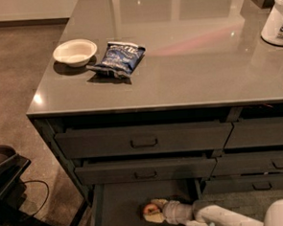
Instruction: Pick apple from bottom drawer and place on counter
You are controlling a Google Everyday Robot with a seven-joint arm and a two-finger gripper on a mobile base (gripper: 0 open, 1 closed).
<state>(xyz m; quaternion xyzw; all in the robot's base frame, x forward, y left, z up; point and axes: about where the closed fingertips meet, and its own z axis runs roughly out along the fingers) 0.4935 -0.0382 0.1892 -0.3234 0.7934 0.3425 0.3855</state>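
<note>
Where the apple (149, 210) sits: in the hand, just above the floor of the pulled-out bottom drawer (116, 207), bare floor to its left.
Hand (152, 210): inside the drawer, right at the apple, arm entering from the right; clamped on the apple.
Desk (192, 73) edge: overhangs the drawer fronts; bare between chip bag (118, 59) and white jug (276, 18).

A mottled brown floor (14, 70) meets a pale wall (24, 7). A black stand (6, 176) with a loose cable (41, 195) sits lower left.

kitchen — stone counter (187, 78), bowl (75, 52), chip bag (117, 59) — claw (151, 210) in bottom drawer (119, 207)
</note>
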